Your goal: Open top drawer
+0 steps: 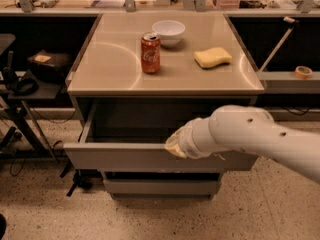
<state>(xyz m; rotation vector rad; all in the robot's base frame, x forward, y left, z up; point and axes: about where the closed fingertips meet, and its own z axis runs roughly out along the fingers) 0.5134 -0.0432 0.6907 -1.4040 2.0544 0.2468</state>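
The top drawer is a wide grey flat-fronted drawer under the tan counter, pulled well out so its dark inside shows. My gripper is at the drawer front's upper edge, right of centre, at the end of my thick white arm, which reaches in from the right. The arm and wrist hide the part of the drawer front behind them.
On the counter stand a red soda can, a white bowl and a yellow sponge. A lower grey drawer front sits below. Dark stands and cables are at the left, and a shelf with a tape roll at the right.
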